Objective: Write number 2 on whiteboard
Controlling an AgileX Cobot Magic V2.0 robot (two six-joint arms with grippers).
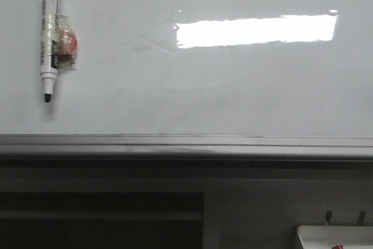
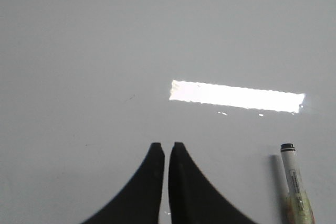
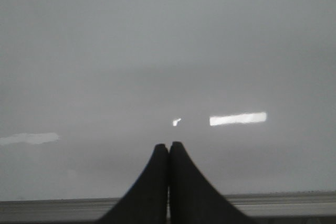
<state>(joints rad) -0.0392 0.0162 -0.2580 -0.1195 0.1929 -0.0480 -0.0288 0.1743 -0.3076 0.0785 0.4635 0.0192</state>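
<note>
The whiteboard (image 1: 186,86) fills the front view, glossy white with a bright rectangular reflection and faint smudges. No number 2 shows on it. A black-tipped marker (image 1: 49,33) lies at the far left of the board, uncapped tip toward me, with a small red-and-clear clip at its side. It also shows in the left wrist view (image 2: 295,184). My left gripper (image 2: 164,145) is shut and empty, above bare board beside the marker. My right gripper (image 3: 168,144) is shut and empty over the board near its rail. Neither gripper shows in the front view.
A grey metal edge rail (image 1: 186,144) runs along the board's near side; it also shows in the right wrist view (image 3: 294,203). A small white tray with a red bit (image 1: 335,237) sits below the rail at the near right. A dark recess lies below at the left.
</note>
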